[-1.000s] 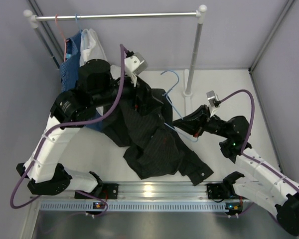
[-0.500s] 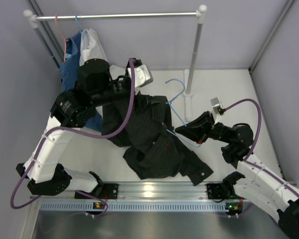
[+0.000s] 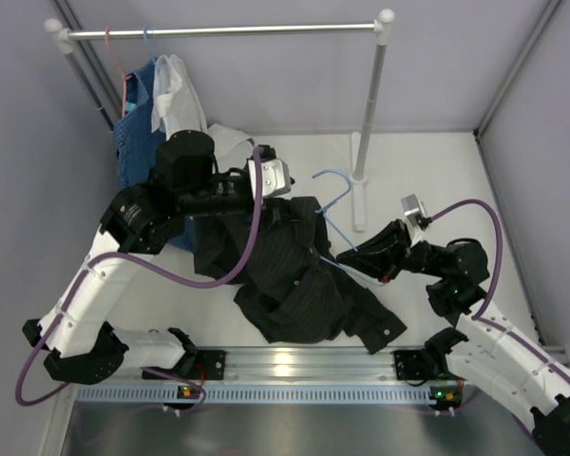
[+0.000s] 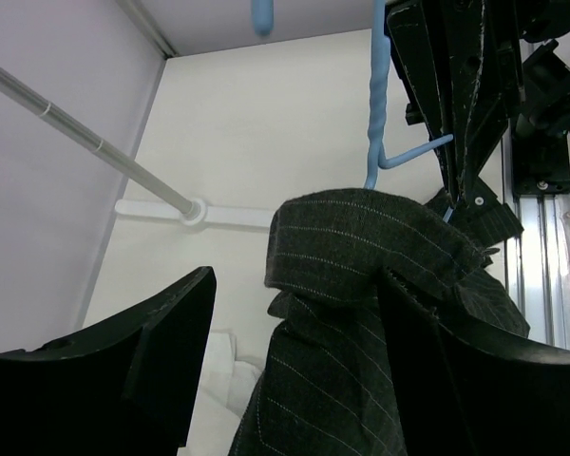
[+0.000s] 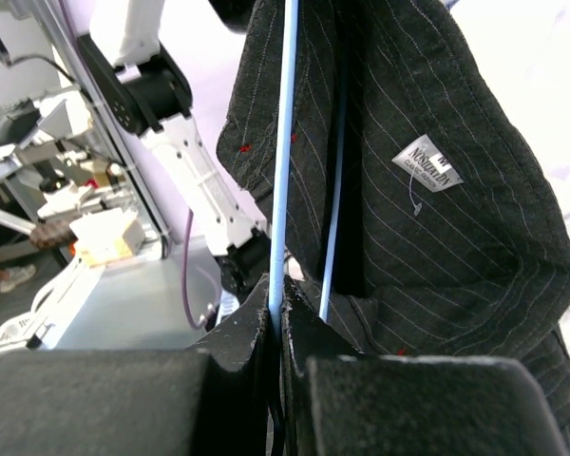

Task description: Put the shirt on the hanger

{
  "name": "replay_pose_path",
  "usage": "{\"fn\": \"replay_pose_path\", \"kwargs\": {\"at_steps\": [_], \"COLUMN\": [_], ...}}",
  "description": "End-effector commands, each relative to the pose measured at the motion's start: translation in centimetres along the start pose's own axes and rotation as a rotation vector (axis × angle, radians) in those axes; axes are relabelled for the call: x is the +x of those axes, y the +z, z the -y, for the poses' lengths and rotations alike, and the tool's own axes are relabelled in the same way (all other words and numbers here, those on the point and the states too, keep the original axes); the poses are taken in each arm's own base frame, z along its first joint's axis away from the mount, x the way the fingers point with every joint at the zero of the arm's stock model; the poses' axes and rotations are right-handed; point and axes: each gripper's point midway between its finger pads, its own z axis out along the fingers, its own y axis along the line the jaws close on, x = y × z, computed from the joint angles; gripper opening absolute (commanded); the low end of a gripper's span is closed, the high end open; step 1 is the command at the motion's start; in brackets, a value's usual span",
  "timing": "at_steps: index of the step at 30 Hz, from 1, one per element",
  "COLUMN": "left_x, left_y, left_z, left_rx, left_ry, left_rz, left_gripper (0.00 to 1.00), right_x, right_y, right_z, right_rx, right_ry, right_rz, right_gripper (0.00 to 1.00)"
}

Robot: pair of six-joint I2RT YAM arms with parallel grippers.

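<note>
The black pinstriped shirt [image 3: 294, 271] lies bunched on the table between the arms. The light-blue wire hanger [image 3: 334, 182] is partly inside it, with the hook sticking out toward the rack post. My right gripper [image 3: 350, 256] is shut on the hanger's wire [image 5: 285, 142] at the shirt's right edge. The shirt [image 5: 437, 247] with its white label hangs just beyond. My left gripper [image 3: 285, 198] is at the shirt's far top edge, jaws wide apart. A raised fold of the shirt [image 4: 361, 285] stands between its fingers [image 4: 161, 342], against the right one. The hanger [image 4: 375, 104] shows beyond the fold.
A clothes rack [image 3: 228, 30] spans the back; its right post [image 3: 369, 104] and base stand just behind the hanger hook. A white shirt [image 3: 176, 90], a blue patterned garment [image 3: 133, 128] and a red hanger [image 3: 123, 76] hang at its left end. A metal rail [image 3: 294, 366] runs along the near edge.
My left gripper has swung right and come down toward the shirt's top edge. The right gripper and hanger have shifted slightly right and nearer, the hook turning with them.
</note>
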Motion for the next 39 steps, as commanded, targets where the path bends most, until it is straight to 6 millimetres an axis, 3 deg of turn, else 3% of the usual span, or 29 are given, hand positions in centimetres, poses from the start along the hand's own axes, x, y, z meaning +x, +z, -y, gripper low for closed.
{"fn": "replay_pose_path", "kwargs": {"at_steps": [1, 7, 13, 14, 22, 23, 26, 30, 31, 32, 35, 39], "left_x": [-1.3, -1.3, -0.5, -0.4, 0.1, 0.1, -0.1, -0.4, -0.5, -0.5, 0.0, 0.5], "left_y": [0.0, 0.1, 0.3, 0.3, 1.1, 1.1, 1.2, 1.1, 1.1, 1.1, 1.2, 1.4], "left_z": [0.5, 1.5, 2.8, 2.9, 3.4, 3.6, 4.1, 4.9, 5.1, 5.2, 5.6, 6.7], "left_rx": [0.037, 0.089, 0.14, 0.144, 0.179, 0.189, 0.219, 0.263, 0.275, 0.281, 0.301, 0.357], "left_ry": [0.049, 0.014, -0.017, -0.021, -0.091, -0.097, -0.111, -0.132, -0.136, -0.14, -0.162, -0.198], "left_rz": [0.061, 0.076, 0.072, 0.071, 0.058, 0.061, 0.071, 0.088, 0.092, 0.093, 0.085, 0.082], "left_gripper": [0.72, 0.73, 0.61, 0.51, 0.47, 0.45, 0.26, 0.26, 0.12, 0.06, 0.0, 0.0], "right_x": [-1.8, -1.8, -2.3, -2.4, -2.3, -2.4, -2.3, -2.2, -2.2, -2.2, -2.4, -3.0], "right_y": [0.3, 0.1, 0.2, 0.2, 0.3, 0.3, 0.3, 0.4, 0.4, 0.3, 0.4, 0.6], "right_z": [-1.6, -1.5, -2.0, -2.0, -2.4, -2.4, -2.1, -1.9, -1.8, -1.8, -1.8, -1.7], "right_rx": [-0.049, -0.029, -0.037, -0.04, -0.074, -0.073, -0.059, -0.053, -0.051, -0.049, -0.05, -0.036], "right_ry": [-0.127, -0.159, -0.178, -0.179, -0.204, -0.209, -0.217, -0.231, -0.229, -0.231, -0.243, -0.254], "right_rz": [0.002, -0.029, -0.032, -0.034, -0.066, -0.065, -0.08, -0.095, -0.098, -0.099, -0.098, -0.09], "right_gripper": [0.0, 0.0, 0.0, 0.0, 0.0, 0.0, 0.0, 0.0, 0.0, 0.0, 0.0, 0.0]}}
